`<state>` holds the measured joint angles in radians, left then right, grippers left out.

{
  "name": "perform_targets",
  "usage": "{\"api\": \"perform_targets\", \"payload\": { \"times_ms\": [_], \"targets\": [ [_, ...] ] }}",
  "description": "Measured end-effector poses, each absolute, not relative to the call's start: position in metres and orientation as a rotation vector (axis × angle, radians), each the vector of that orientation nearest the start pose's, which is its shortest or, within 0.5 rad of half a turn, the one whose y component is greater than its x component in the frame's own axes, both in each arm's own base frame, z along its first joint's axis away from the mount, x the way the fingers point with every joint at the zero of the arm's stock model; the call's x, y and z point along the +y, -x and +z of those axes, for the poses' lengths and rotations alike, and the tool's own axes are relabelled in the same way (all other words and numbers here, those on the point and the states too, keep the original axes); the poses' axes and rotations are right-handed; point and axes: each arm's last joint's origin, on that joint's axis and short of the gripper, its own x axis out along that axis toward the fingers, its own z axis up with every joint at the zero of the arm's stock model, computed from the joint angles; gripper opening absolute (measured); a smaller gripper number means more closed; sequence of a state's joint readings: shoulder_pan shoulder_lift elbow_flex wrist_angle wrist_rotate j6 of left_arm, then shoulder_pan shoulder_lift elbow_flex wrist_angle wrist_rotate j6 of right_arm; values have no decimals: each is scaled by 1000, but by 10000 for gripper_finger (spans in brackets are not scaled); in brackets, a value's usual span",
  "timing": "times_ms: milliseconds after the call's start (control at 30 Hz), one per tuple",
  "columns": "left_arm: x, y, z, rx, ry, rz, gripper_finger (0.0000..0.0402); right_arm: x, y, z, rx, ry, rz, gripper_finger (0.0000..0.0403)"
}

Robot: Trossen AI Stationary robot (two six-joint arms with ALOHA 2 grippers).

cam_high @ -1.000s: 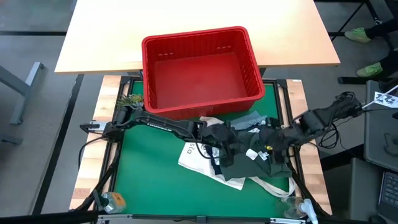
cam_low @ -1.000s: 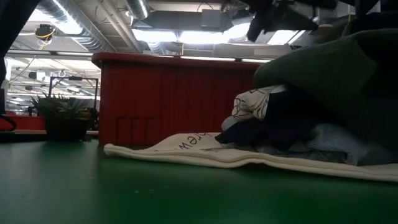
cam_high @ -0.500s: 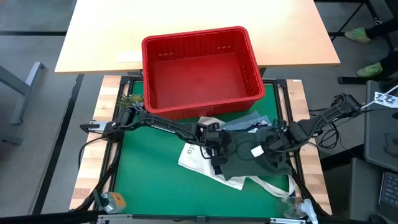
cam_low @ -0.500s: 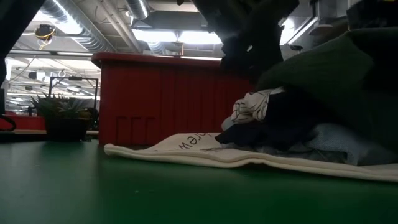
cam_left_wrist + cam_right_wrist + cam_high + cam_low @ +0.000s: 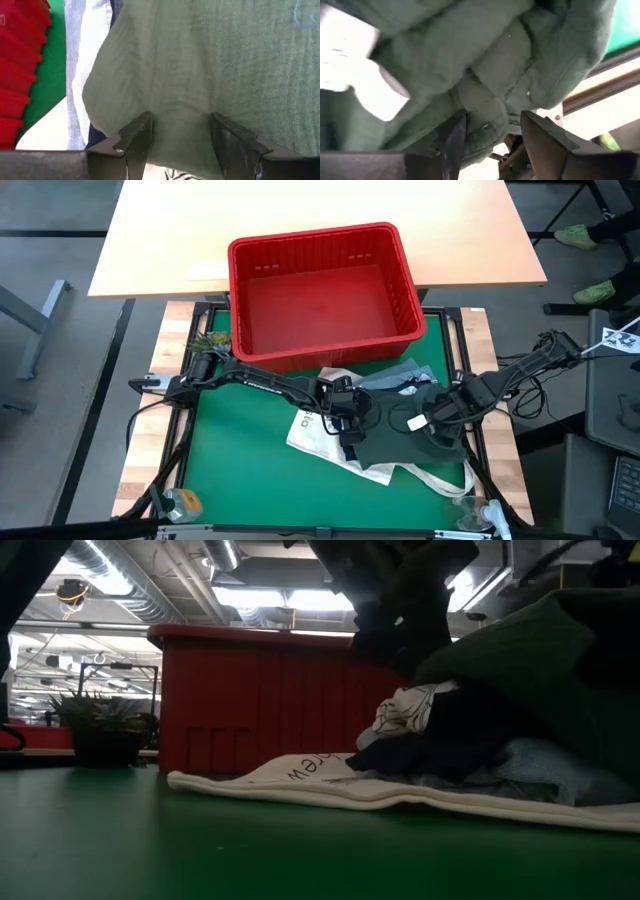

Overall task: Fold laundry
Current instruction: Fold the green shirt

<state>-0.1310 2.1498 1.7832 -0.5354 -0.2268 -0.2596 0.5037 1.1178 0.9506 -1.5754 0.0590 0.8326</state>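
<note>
the laundry (image 5: pixel 400 420) lies heaped at the centre right of the high view, on the green table (image 5: pixel 240 460) just below the red basket (image 5: pixel 320 290), with the dark olive garment (image 5: pixel 395 442) on top and a white tote bag (image 5: pixel 315 435) spread under the pile's left edge. the left pincer (image 5: pixel 350 412) sits at the pile's left side; in its wrist view its fingers (image 5: pixel 137 137) stand apart with olive cloth bulging between them, not pinched. the right pincer (image 5: pixel 432 420) is at the pile's right side, its fingers (image 5: pixel 452 137) also spread, pushed against bunched olive folds, gripping nothing that i can see.

the risks, as i judge them: closing here could catch several layers at once, or the navy piece (image 5: pixel 450 735) beneath, so a lift drags the whole heap. the tote's handle (image 5: pixel 440 480) could snag and come along. the right pincer works near the table's right rim, where cloth might slip off.
</note>
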Motion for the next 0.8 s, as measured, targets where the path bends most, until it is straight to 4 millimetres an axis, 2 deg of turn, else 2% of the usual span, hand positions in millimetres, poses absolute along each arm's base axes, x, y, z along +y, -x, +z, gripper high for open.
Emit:
{"api": "perform_targets", "payload": {
  "times_ms": [100, 233, 333, 433, 633, 800],
  "targets": [
    [-55, -471, 217, 869, 81, 203, 195, 68, -126, 276, 1614, -161, -348, 188],
    [-56, -471, 217, 868, 82, 203, 195, 70, -131, 304, 1512, -202, -300, 188],
    [-56, -471, 218, 866, 82, 203, 195, 69, -135, 324, 1384, -194, -308, 188],
    [-56, -471, 218, 865, 82, 203, 195, 70, -143, 335, 1218, -177, -316, 188],
    [-56, -471, 218, 864, 82, 203, 195, 82, -167, 333, 1025, -148, -191, 188],
    [-56, -471, 218, 864, 83, 203, 195, 88, -178, 313, 1054, -94, -170, 188]
  ]
}}
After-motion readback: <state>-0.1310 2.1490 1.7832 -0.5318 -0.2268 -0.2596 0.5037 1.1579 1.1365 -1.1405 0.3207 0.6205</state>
